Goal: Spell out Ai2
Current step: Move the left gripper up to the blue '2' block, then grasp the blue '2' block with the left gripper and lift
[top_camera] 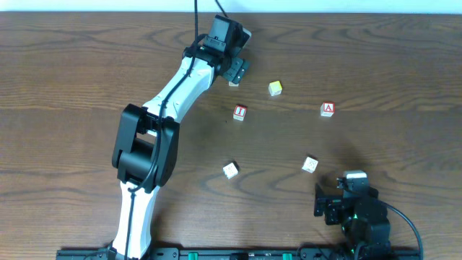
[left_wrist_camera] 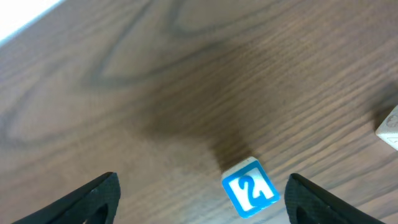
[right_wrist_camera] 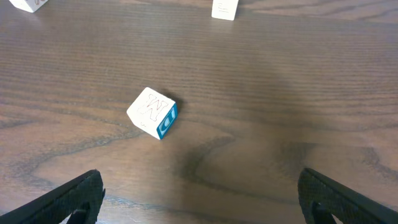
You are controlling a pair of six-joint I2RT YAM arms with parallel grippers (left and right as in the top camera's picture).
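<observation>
Left gripper gapes above the 2 block (untouched), twelve o'clock of the I block; right gripper gapes empty.

**Overhead view.** The white wooden cube bearing a blue numeral 2 is almost wholly hidden beneath the left gripper. The markings on the yellow-topped cube are too small to read.

**Left wrist view.** The pale cube at the right edge is cut off.

**Right wrist view.** The white cube at the top left corner and the white cube at the top edge are both cut off.
</observation>
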